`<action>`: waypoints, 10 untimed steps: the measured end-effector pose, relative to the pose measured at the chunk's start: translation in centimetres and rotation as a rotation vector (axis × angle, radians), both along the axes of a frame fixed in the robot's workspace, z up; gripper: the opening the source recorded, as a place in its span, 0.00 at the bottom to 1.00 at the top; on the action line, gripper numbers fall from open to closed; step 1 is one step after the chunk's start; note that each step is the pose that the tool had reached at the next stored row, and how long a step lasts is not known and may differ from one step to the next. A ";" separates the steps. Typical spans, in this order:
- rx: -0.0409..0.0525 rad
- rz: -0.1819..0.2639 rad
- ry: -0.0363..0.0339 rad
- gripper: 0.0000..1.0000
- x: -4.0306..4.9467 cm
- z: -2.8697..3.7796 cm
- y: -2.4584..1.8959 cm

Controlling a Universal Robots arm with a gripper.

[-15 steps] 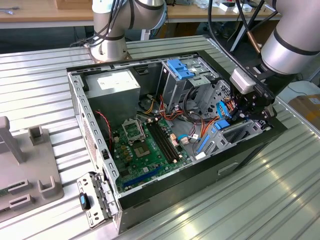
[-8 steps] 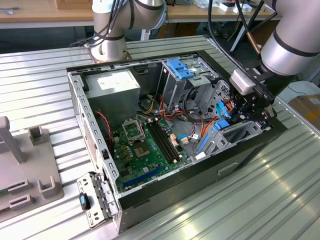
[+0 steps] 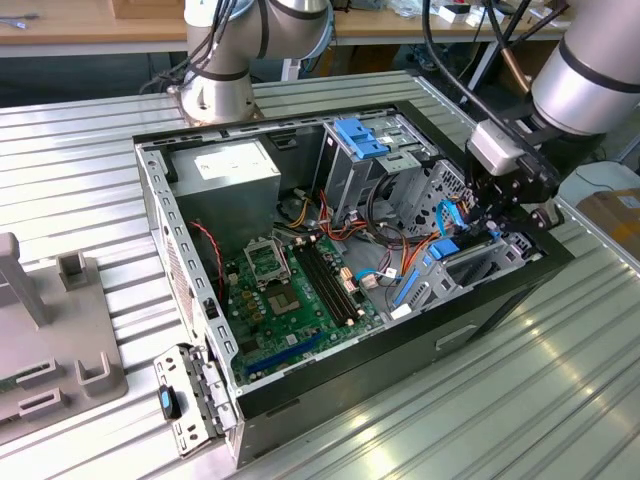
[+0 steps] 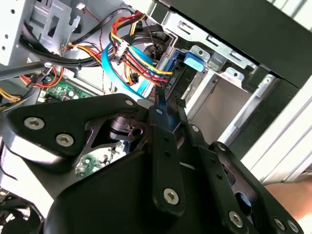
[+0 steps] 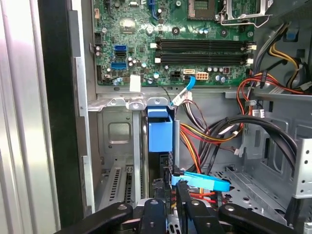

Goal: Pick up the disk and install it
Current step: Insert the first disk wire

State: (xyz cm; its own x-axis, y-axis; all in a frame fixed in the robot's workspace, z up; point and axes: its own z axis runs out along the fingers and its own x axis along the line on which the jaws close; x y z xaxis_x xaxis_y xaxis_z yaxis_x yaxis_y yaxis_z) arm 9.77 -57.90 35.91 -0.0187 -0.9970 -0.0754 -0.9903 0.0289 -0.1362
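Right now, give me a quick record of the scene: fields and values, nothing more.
case: open, lying on the ribbed table
tool: inside the case, at the drive bay on the exterior view's right
disk: blue-framed, on edge in the bay, just ahead of the tool
grip on disk: cannot tell
cables: bundled right beside the disk
motherboard: bare, RAM slots empty

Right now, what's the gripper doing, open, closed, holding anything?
Gripper: fingers close together around the edge of the disk, which stands upright in the drive bay of the computer case; it looks shut on it.
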 end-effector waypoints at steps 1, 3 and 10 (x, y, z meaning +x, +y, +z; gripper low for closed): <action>0.0001 0.000 -0.0001 0.24 0.00 0.26 0.01; -0.0005 0.000 -0.0004 0.24 0.00 0.77 0.03; -0.0038 0.000 -0.0027 0.24 -0.41 1.52 1.05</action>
State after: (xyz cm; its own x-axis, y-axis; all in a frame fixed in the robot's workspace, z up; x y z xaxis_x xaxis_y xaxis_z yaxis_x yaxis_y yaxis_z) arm 9.35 -56.85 37.43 -0.0185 -0.9973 -0.0717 -0.9899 0.0283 -0.1389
